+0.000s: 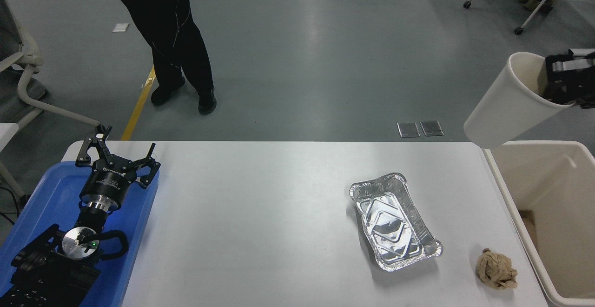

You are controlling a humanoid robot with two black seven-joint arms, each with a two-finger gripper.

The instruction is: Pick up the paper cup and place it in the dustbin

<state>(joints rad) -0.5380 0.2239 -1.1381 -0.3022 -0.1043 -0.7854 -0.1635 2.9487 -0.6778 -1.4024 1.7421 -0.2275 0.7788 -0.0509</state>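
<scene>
The white paper cup (509, 104) hangs tilted in the air at the right edge, its rim up and to the right. My right gripper (558, 81) is shut on the cup's rim, one finger inside the cream interior. The cup sits high above the far left corner of the cream-beige dustbin (511, 195), which stands beside the table's right end. My left gripper (116, 151) is parked open over the blue tray at the lower left.
A silver foil tray (394, 221) lies right of the table's centre, with a crumpled brown paper ball (496, 269) near the front right. The blue tray (42, 195) holds the left arm. A person's legs (179, 51) stand beyond the table's far left.
</scene>
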